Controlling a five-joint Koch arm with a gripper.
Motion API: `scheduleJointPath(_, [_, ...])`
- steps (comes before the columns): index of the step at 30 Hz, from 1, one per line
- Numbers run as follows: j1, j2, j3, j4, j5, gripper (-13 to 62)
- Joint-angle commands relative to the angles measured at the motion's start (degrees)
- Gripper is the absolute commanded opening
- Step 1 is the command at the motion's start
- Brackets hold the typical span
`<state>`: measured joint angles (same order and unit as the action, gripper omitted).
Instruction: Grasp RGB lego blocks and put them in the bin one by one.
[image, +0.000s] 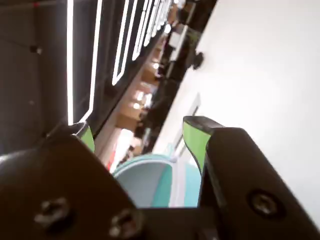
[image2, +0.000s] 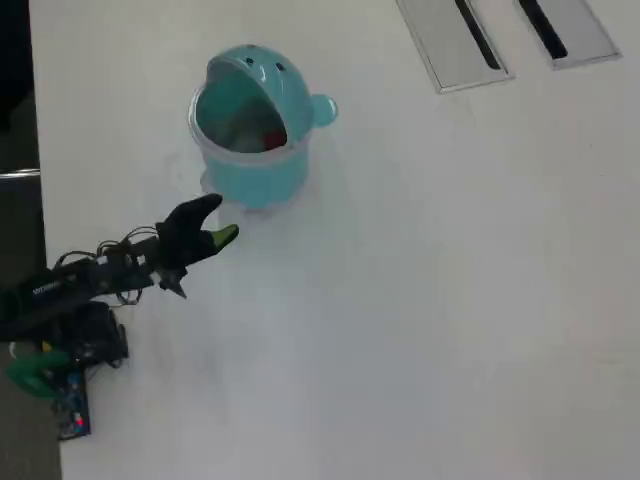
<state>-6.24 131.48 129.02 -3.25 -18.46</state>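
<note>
The teal bin (image2: 262, 165) stands at the upper left of the white table (image2: 430, 300) in the overhead view, mouth up, with its domed hood and side knob. A red block (image2: 272, 140) lies inside it. The yellow-green and blue blocks are hidden or out of view. My gripper (image2: 220, 220) hovers just below the bin in the overhead view, jaws apart and empty. In the wrist view the gripper (image: 140, 132) shows two green-padded fingers (image: 196, 139) spread wide, with the bin's rim (image: 150, 162) between and beyond them.
Two grey recessed panels (image2: 455, 45) lie at the table's top right. The arm's base and a circuit board (image2: 70, 400) sit at the table's left edge. The table stretches bare to the right of the bin.
</note>
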Motion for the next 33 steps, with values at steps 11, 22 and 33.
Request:
scheduleJointPath(11, [3.96,4.04,20.92,-29.71,1.41,31.9])
scheduleJointPath(22, [2.46,3.96,39.46,-45.97,1.41,31.8])
scheduleJointPath(33, [2.37,3.96,47.64,-50.89,2.9,31.8])
